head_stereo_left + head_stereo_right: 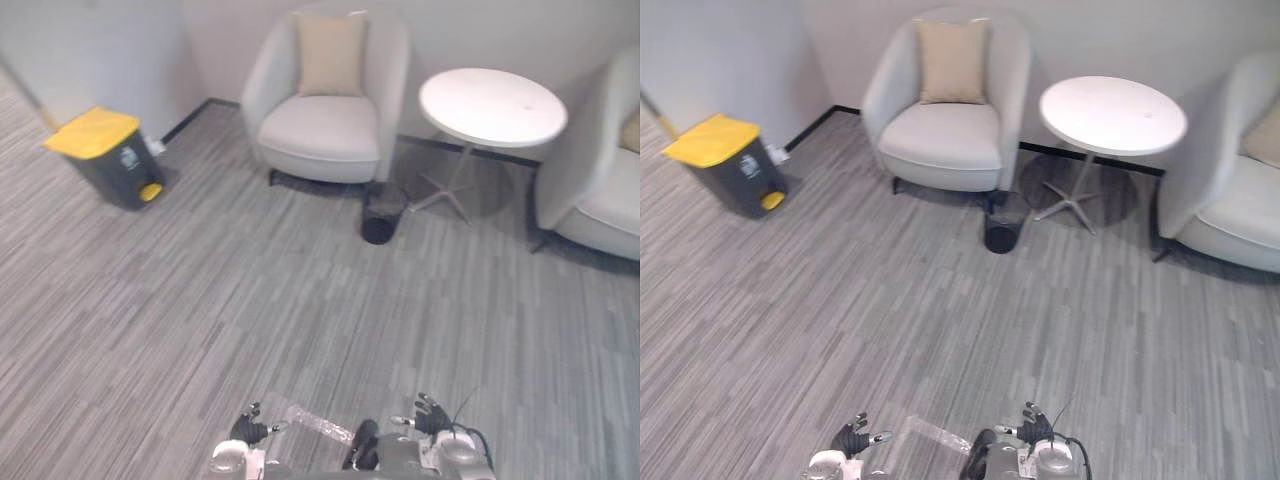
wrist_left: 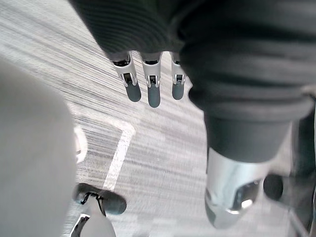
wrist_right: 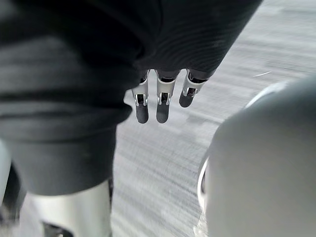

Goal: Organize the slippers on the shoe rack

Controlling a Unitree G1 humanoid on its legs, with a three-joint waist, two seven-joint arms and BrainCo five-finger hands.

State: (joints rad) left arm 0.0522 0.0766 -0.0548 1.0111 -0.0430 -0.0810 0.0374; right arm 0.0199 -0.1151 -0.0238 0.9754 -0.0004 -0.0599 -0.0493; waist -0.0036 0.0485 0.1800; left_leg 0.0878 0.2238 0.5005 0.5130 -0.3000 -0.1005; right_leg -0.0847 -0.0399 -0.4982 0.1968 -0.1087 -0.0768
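- The left hand (image 1: 250, 430) sits at the bottom edge of the head view, left of centre, low over the floor (image 1: 200, 300).
- In its wrist view its fingers (image 2: 153, 93) hang straight and relaxed, holding nothing, with grey striped carpet beneath them.
- The right hand (image 1: 428, 415) sits at the bottom edge, right of centre, well apart from the left.
- Its fingers (image 3: 162, 107) are likewise straight and loose, with nothing in them, above the carpet.
- A pale tape mark (image 1: 318, 424) lies on the floor between the two hands.
- Far ahead, against the wall, stands a light grey armchair (image 1: 325, 135) with a beige cushion (image 1: 330, 52) upright against its back.
- Just right of it is a round white table (image 1: 492, 105) on a thin metal foot.
- A small black bin (image 1: 383, 212) stands on the floor in front, between armchair and table.
- A second armchair (image 1: 600, 190) is at the right edge.
- A dark grey bin with a yellow lid (image 1: 110, 155) stands far left, near the wall.
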